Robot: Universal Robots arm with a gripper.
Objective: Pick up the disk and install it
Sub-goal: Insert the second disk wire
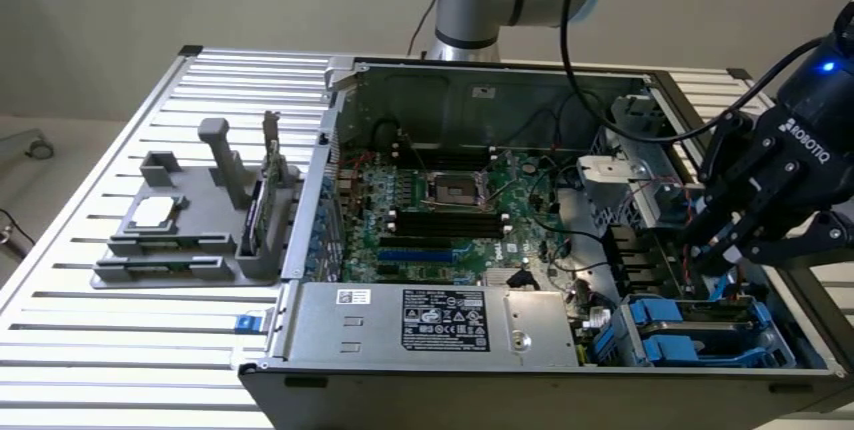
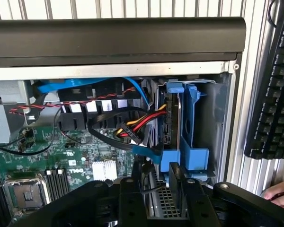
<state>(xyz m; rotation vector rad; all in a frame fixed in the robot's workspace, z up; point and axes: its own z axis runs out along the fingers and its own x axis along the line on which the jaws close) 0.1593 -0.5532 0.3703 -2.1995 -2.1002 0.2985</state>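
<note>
Fingers (image 2: 158, 189) hover above disk (image 2: 173, 123) inside drive bay (image 2: 203, 118).

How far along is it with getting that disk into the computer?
Looks done: the disk, in its blue frame, stands on edge inside the drive bay at a corner of the computer case. In hand: the claw hangs right over the disk. Left: I cannot tell whether the disk is pushed fully home or has been let go.
</note>
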